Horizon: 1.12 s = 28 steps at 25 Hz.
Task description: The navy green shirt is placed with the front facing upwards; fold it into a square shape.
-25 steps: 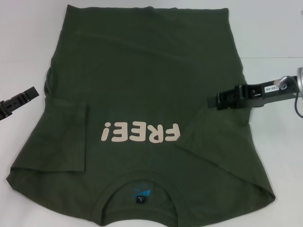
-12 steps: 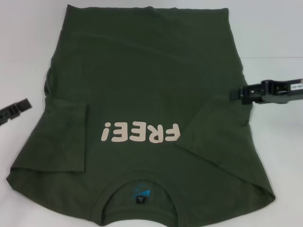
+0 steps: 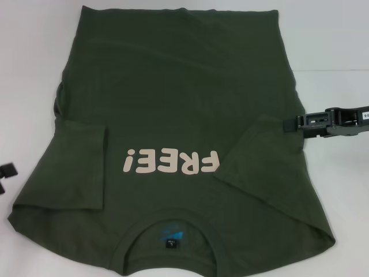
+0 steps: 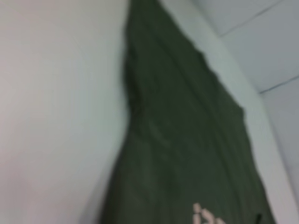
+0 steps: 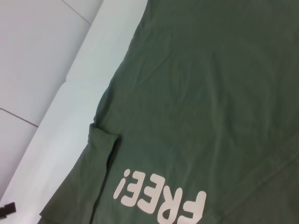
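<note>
The navy green shirt [image 3: 179, 115] lies flat, front up, with cream "FREE!" lettering [image 3: 171, 161] and its collar [image 3: 171, 234] nearest me. Both short sleeves are folded inward onto the body: one on the left [image 3: 78, 164], one on the right [image 3: 271, 167]. My left gripper [image 3: 4, 179] shows only as two separate black tips at the far left edge, off the shirt and open with nothing between them. My right gripper [image 3: 291, 123] hovers at the shirt's right edge, holding no cloth. The right wrist view shows the lettering [image 5: 161, 198] and the folded left sleeve [image 5: 100, 154].
The shirt rests on a white table [image 3: 328, 46], with bare surface on both sides of the cloth and beyond its hem [image 3: 179, 10]. A seam line in the tabletop [image 3: 331, 70] runs along the right.
Both arms have drawn outward from the shirt: the left gripper slid down and left almost out of view, and the right gripper backed off to the right. The shirt has not moved.
</note>
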Each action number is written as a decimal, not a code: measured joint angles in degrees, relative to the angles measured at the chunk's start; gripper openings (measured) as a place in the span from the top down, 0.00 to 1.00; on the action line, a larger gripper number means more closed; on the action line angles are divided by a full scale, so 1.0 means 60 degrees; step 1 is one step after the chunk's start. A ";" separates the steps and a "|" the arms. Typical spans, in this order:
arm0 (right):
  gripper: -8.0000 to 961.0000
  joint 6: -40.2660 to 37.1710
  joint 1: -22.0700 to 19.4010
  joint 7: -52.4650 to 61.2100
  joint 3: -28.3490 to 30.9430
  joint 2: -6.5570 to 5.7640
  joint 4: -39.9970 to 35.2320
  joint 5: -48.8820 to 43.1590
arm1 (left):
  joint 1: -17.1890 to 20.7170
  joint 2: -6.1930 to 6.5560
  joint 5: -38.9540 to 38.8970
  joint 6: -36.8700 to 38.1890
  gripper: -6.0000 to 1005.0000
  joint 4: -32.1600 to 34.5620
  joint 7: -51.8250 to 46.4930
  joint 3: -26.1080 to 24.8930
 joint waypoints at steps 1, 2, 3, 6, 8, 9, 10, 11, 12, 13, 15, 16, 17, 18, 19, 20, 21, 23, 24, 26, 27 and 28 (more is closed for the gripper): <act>0.12 -0.0014 -0.0001 0.0017 -0.0001 0.0001 -0.0009 0.0000 | -0.0008 0.0021 0.0188 0.0003 0.30 0.0003 -0.0123 -0.0057; 0.07 -0.0024 -0.0002 0.0027 -0.0001 0.0001 -0.0009 0.0000 | -0.0010 0.0037 0.0383 0.0005 0.30 0.0003 -0.0274 -0.0120; 0.06 -0.0029 -0.0004 0.0038 -0.0001 0.0002 -0.0011 0.0000 | -0.0011 0.0046 0.0509 0.0006 0.30 -0.0004 -0.0355 -0.0175; 0.03 -0.0032 -0.0016 0.0054 0.0018 0.0004 -0.0012 0.0000 | 0.0025 0.0039 0.0796 0.0005 0.30 -0.0101 -0.0593 -0.0321; 0.02 -0.0035 -0.0026 0.0044 0.0050 0.0006 -0.0011 0.0000 | 0.0035 0.0015 0.0923 -0.0051 0.30 -0.0258 -0.0727 -0.0332; 0.02 -0.0034 -0.0032 0.0037 0.0061 0.0006 -0.0012 0.0000 | 0.0036 0.0012 0.0985 -0.0090 0.30 -0.0325 -0.0770 -0.0333; 0.02 -0.0021 -0.0045 0.0016 0.0077 0.0004 -0.0012 0.0001 | 0.0035 0.0010 0.1086 -0.0153 0.30 -0.0417 -0.0821 -0.0336; 0.02 -0.0021 -0.0045 0.0016 0.0077 0.0004 -0.0012 0.0001 | 0.0030 0.0012 0.1177 -0.0230 0.30 -0.0522 -0.0881 -0.0339; 0.02 -0.0015 -0.0054 0.0006 0.0080 0.0004 -0.0011 0.0001 | 0.0022 0.0020 0.1248 -0.0303 0.30 -0.0615 -0.0932 -0.0340; 0.02 -0.0008 -0.0060 0.0002 0.0083 0.0003 -0.0012 0.0002 | 0.0017 0.0024 0.1273 -0.0337 0.30 -0.0659 -0.0961 -0.0341; 0.02 -0.0004 -0.0074 -0.0001 0.0083 0.0001 -0.0011 0.0003 | 0.0017 0.0027 0.1308 -0.0483 0.30 -0.0747 -0.1050 -0.0343; 0.02 -0.0002 -0.0085 -0.0002 0.0083 0.0000 -0.0011 0.0008 | 0.0021 0.0021 0.1313 -0.0553 0.30 -0.0781 -0.1088 -0.0344; 0.02 0.0001 -0.0100 -0.0005 0.0083 -0.0001 -0.0012 0.0018 | 0.0022 0.0018 0.1316 -0.0603 0.30 -0.0817 -0.1120 -0.0344; 0.02 0.0004 -0.0117 -0.0010 0.0083 -0.0002 -0.0012 0.0035 | 0.0020 0.0017 0.1321 -0.0638 0.30 -0.0857 -0.1137 -0.0344; 0.03 0.0007 -0.0136 -0.0013 0.0087 -0.0003 -0.0012 0.0054 | 0.0013 0.0020 0.1332 -0.0669 0.30 -0.0908 -0.1164 -0.0344; 0.03 0.0008 -0.0156 -0.0016 0.0100 -0.0004 -0.0012 0.0069 | 0.0001 0.0028 0.1344 -0.0706 0.30 -0.0964 -0.1198 -0.0344; 0.03 0.0010 -0.0169 -0.0017 0.0119 -0.0005 -0.0012 0.0075 | -0.0007 0.0031 0.1353 -0.0737 0.30 -0.0998 -0.1218 -0.0344; 0.03 0.0013 -0.0185 -0.0018 0.0166 -0.0007 -0.0012 0.0078 | -0.0033 0.0043 0.1370 -0.0853 0.30 -0.1093 -0.1260 -0.0340; 0.03 0.0013 -0.0191 -0.0019 0.0181 -0.0009 -0.0012 0.0078 | -0.0042 0.0046 0.1370 -0.0891 0.30 -0.1122 -0.1277 -0.0328; 0.03 0.0017 -0.0207 -0.0020 0.0211 -0.0024 -0.0012 0.0078 | -0.0048 0.0049 0.1371 -0.0943 0.30 -0.1157 -0.1301 -0.0308; 0.03 0.0017 -0.0214 -0.0021 0.0217 -0.0032 -0.0012 0.0078 | -0.0051 0.0049 0.1374 -0.1044 0.30 -0.1235 -0.1340 -0.0281; 0.03 0.0020 -0.0230 -0.0021 0.0225 -0.0045 -0.0012 0.0079 | -0.0051 0.0049 0.1375 -0.1066 0.30 -0.1257 -0.1345 -0.0281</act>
